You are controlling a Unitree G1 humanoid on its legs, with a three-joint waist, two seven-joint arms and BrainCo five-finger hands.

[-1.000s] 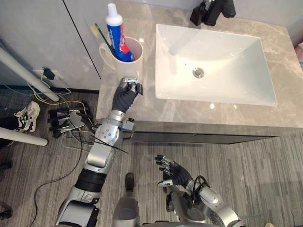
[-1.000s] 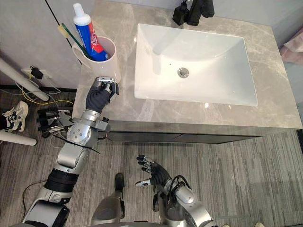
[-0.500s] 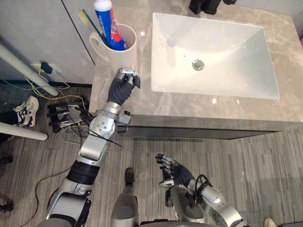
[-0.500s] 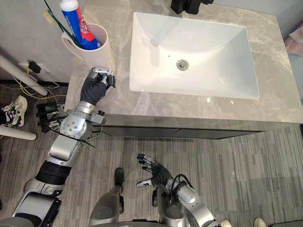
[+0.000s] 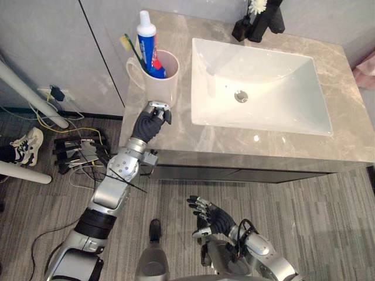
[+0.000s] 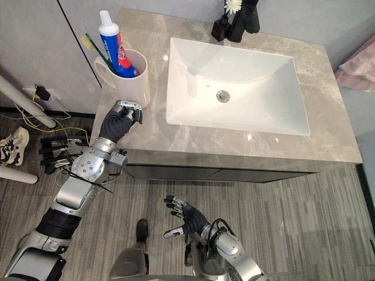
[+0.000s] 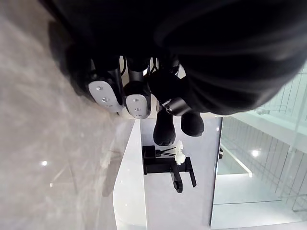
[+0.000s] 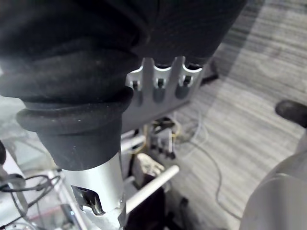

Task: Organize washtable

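1. The tube (image 5: 149, 50) carries red, blue and white print, too small to read (the mug (image 5: 161, 85) holding it is plain white)
2. The mug stands at the left front corner of the counter (image 5: 176, 137), just left of the sink (image 5: 263, 96), with its handle toward the robot's left
3. The tube stands in the mug cap up, its long axis near upright; the toothbrush (image 5: 132, 50) beside it leans left, head above the rim
4. The left hand (image 5: 150, 121) lies on the counter just before the mug, arm reaching up from lower left, fingers clenched on nothing; whether it touches the mug, I cannot tell
5. The right hand (image 5: 212, 216) hangs low over the floor (image 5: 328, 211), fingers spread and released
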